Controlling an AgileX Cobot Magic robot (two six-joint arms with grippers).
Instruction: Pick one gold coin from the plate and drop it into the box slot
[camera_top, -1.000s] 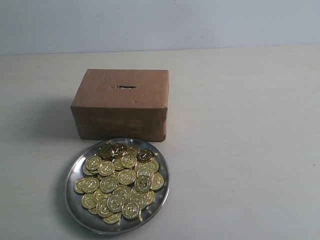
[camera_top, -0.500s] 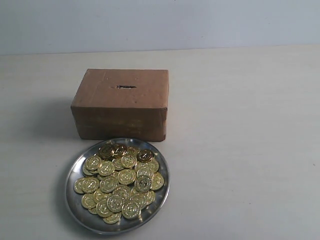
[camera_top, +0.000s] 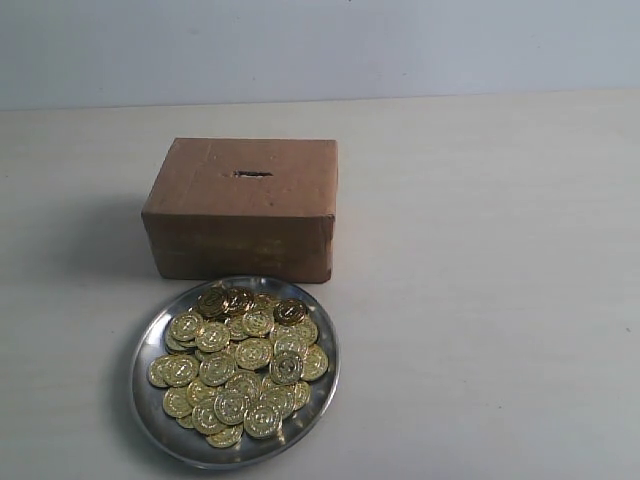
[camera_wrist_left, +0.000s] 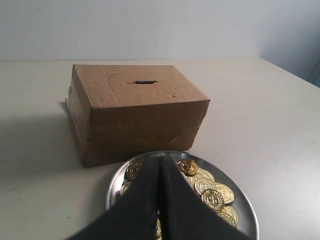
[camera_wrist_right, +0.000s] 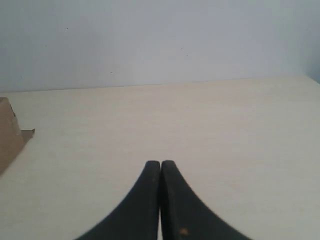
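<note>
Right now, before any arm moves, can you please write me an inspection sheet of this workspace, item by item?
Surface: pale flat table, no marks seen.
Job's things: brown box closed, slot in its top face; plate just in front of the box, heaped with gold coins.
Clutter: nothing seen.
Grippers: left gripper shut, holding nothing, pointing over the plate; right gripper shut, holding nothing, over bare table.
Cables: nothing seen.
Surroundings: plain pale wall behind the table.
</note>
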